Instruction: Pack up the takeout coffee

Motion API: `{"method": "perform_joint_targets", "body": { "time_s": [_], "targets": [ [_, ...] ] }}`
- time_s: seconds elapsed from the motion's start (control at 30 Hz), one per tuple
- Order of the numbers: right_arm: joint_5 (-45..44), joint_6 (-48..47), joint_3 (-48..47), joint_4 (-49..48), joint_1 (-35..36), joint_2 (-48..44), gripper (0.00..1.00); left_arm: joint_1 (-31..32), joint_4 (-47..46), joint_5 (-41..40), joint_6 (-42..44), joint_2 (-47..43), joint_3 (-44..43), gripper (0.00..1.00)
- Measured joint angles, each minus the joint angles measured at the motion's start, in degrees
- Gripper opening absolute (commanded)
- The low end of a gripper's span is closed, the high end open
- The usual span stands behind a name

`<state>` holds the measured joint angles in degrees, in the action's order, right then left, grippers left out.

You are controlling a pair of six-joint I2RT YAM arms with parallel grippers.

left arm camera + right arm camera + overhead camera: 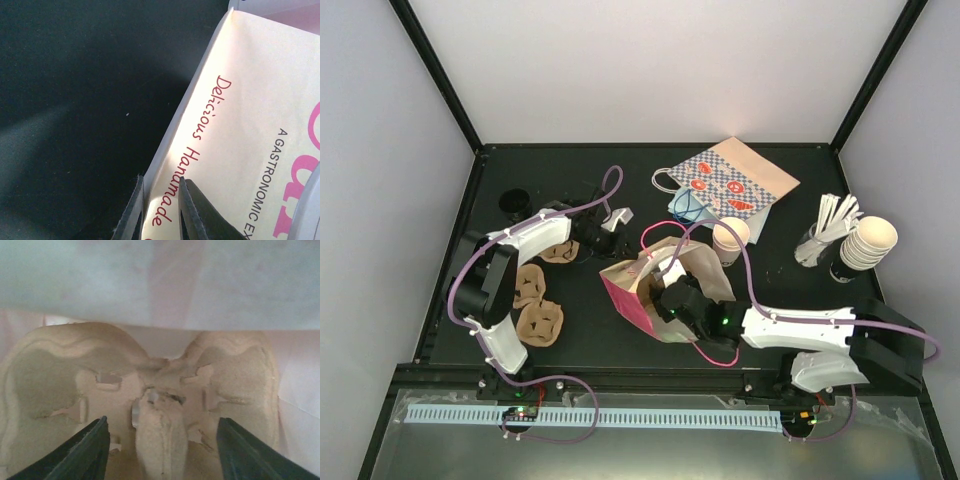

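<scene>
Left arm (505, 290), right arm (800, 325): white shells, black joints, black base mounts at lower frame. Purple cable (752, 283) looping along each. Green lights (725, 320) at right arm's wrist. Right gripper (162, 422): dark, matte, wedge-shaped fingers.

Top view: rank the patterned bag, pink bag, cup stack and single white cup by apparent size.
Largest: patterned bag and pink bag, too alike to rank.
Then cup stack.
Then single white cup.
</scene>
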<state>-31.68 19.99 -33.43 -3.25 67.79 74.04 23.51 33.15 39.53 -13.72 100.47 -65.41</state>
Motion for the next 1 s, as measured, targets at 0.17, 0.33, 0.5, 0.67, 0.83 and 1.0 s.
{"method": "perform_joint_targets", "body": {
  "time_s": [0.17,0.33,0.5,0.67,0.83,1.0],
  "targets": [
    [2.3,0.2,-1.2,4.4,0.0,-1.2,0.7,0.0,0.0,0.3,0.0,0.0,0.0,0.22],
    [3.4,-2.6,-1.4,7.7,0.1,-3.6,0.7,0.0,0.1,0.8,0.0,0.0,0.0,0.22],
    [3.4,-7.6,-1.6,10.9,0.9,-5.9,0.75,0.3,0.4,1.3,0.0,0.0,0.0,0.22],
    [3.2,-10.5,-2.9,14.3,2.1,-6.4,0.86,0.4,1.0,1.7,0.0,0.0,0.0,0.22],
    [2.4,-10.2,-3.7,16.9,2.8,-6.7,0.9,0.4,1.1,1.7,0.0,0.0,0.0,0.22],
    [1.9,-7.7,-3.8,18.7,2.9,-8.7,0.9,0.4,1.1,1.8,0.0,0.0,0.0,0.22]
  ]
}}
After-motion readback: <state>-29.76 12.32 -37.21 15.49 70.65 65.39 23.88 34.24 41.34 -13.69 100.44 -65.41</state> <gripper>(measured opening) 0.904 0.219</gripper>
